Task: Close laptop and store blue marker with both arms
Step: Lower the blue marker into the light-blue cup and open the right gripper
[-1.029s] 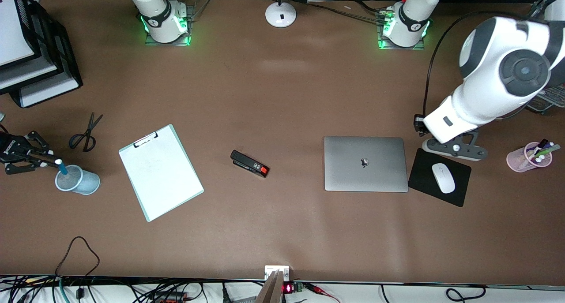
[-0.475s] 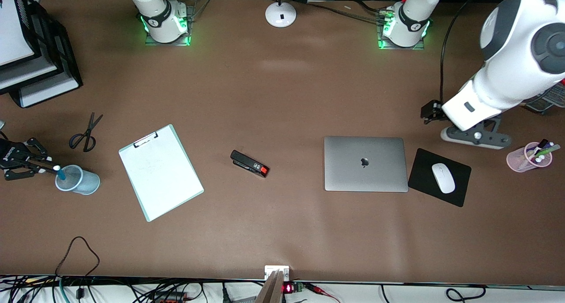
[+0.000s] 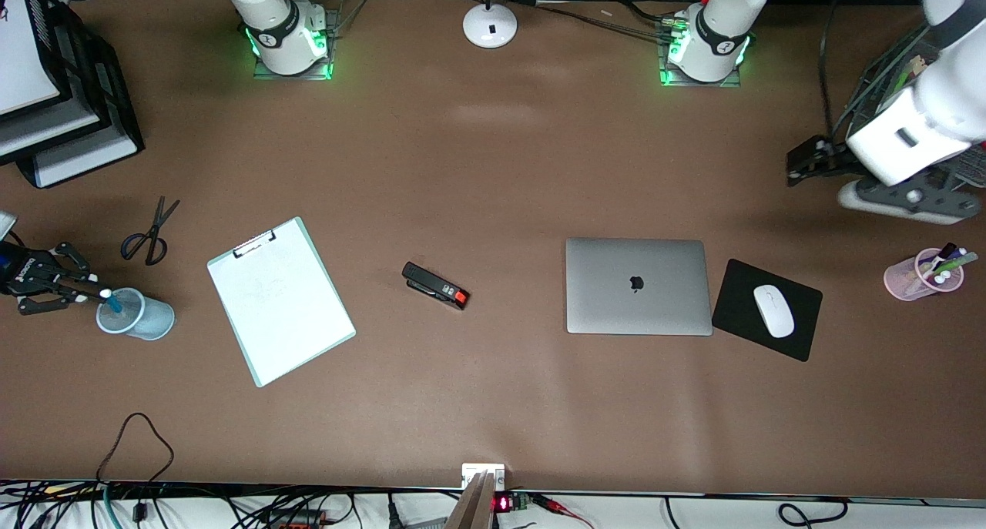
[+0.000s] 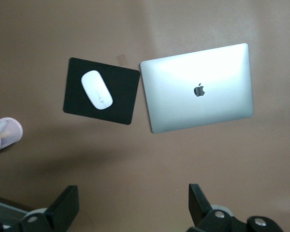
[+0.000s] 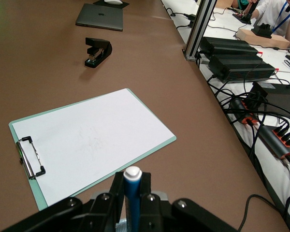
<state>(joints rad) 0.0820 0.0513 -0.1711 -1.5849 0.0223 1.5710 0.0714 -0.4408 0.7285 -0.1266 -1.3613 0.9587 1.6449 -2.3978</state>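
The right hand pinches the blue marker upright over the cup; the left hand, spread, is still rising away from the laptop.

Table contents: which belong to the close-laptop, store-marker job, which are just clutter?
Job:
- laptop, lid shut
- blue marker, held by right gripper over the blue cup
- left gripper, open, beside the wire tray

Clutter:
- clipboard
- stapler
- scissors
- mouse
- pink cup
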